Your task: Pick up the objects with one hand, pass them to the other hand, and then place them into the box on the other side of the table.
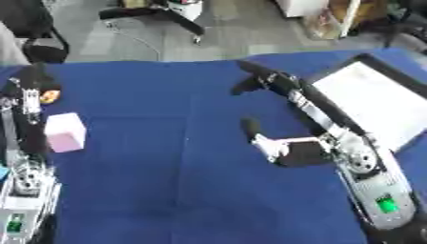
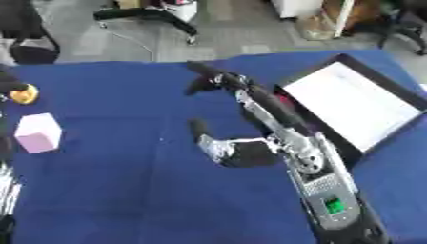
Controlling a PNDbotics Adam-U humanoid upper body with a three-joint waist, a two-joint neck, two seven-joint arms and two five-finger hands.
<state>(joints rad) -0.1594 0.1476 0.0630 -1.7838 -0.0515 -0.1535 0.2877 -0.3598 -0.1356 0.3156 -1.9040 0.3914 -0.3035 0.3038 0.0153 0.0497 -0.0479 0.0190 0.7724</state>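
right hand (image 1: 288, 143) is hovering over the blue tablecloth (image 1: 167, 181), fingers straight, holding nothing | left hand (image 1: 29, 95) is gripping a small orange object (image 2: 23, 93) | pale pink cube (image 1: 65, 132) is sitting beside it | white-lined black-rimmed box (image 2: 354, 102) is lying far right

Both eyes sit in the head, looking steeply down and forward from close above the blue worktop (image 1: 167, 143). They share nearly everything; the right eye sees slightly farther right.
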